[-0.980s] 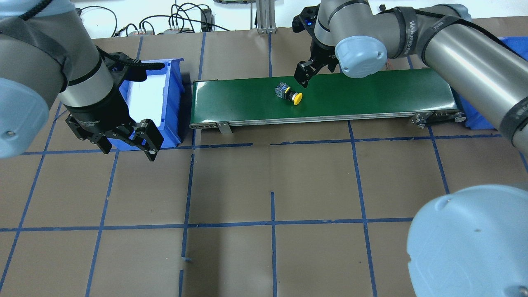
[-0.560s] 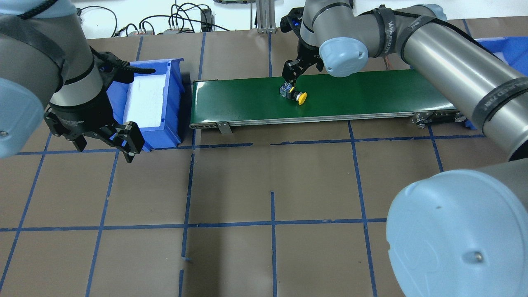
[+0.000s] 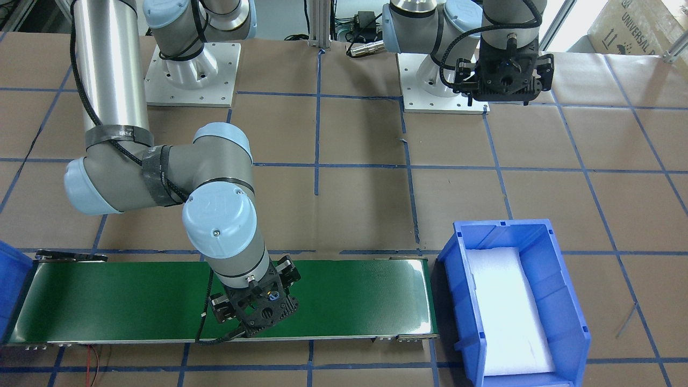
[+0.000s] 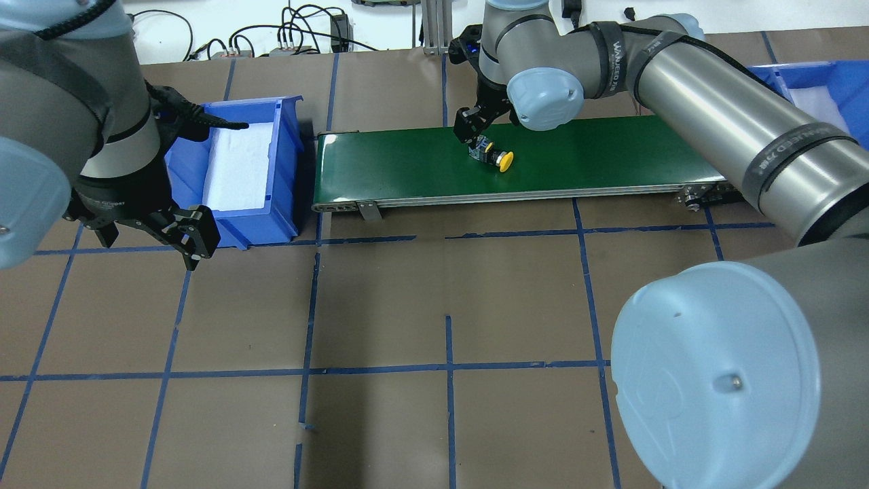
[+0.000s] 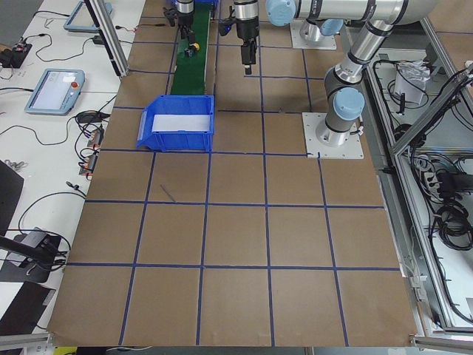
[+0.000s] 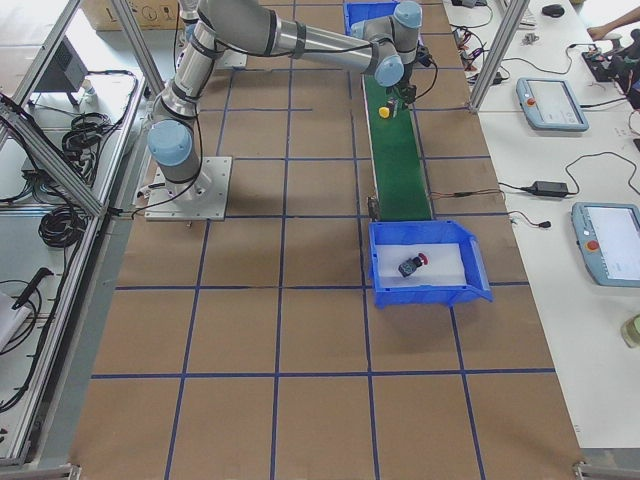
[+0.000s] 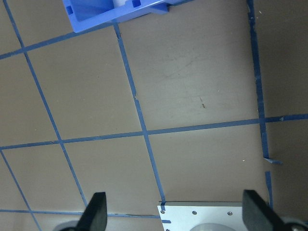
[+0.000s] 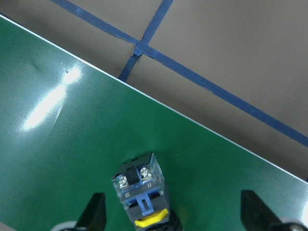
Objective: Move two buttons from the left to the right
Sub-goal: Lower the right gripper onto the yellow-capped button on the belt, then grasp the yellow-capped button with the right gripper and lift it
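Observation:
The yellow-capped button lies on its side on the green conveyor belt. My right gripper hangs open just over its grey rear block. In the right wrist view the button sits between the spread fingers, untouched. The front-facing view hides it under the right gripper. A red-capped button lies in the blue bin in the exterior right view. My left gripper is open and empty over the paper in front of the other, empty bin at the belt's left end.
The blue bin with the red-capped button sits past the belt's right end, partly behind my right arm. Brown paper with a blue tape grid covers the table. Cables and a metal post stand along the far edge.
My right gripper has swung left and down over the yellow button, which drifted slightly right on the belt. My left gripper has drawn back left, away from the bin's front.

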`<action>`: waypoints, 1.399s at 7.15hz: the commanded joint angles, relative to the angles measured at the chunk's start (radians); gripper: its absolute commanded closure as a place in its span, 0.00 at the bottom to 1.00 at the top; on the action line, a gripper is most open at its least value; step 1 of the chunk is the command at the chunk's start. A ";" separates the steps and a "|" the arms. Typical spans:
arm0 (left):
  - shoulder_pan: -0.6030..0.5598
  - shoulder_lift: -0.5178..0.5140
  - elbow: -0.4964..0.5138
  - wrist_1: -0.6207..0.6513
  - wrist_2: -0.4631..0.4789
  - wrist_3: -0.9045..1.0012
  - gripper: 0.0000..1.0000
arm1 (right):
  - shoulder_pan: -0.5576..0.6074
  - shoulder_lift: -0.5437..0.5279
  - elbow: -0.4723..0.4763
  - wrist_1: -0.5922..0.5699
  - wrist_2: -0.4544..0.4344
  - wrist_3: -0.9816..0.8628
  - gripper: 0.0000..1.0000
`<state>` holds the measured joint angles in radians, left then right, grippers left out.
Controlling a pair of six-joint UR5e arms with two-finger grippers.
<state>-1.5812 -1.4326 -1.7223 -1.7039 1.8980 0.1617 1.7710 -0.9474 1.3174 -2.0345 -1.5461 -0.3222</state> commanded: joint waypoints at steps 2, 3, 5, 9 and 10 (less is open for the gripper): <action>0.010 -0.006 0.006 -0.002 -0.007 -0.025 0.00 | -0.001 0.010 0.009 0.002 0.000 -0.014 0.04; 0.007 -0.009 0.009 0.000 -0.011 -0.027 0.00 | -0.004 0.010 0.013 0.004 -0.002 -0.015 0.06; 0.009 0.004 -0.005 0.000 -0.031 -0.024 0.00 | -0.012 0.010 0.019 0.007 -0.011 -0.052 0.28; 0.009 -0.009 0.001 0.001 -0.068 -0.027 0.00 | -0.018 0.002 0.016 0.073 -0.031 -0.061 0.92; 0.010 -0.008 0.000 -0.003 -0.066 -0.028 0.00 | -0.024 -0.001 0.016 0.074 -0.054 -0.066 0.92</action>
<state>-1.5704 -1.4462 -1.7238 -1.7018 1.8335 0.1348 1.7520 -0.9451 1.3333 -1.9650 -1.5808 -0.3842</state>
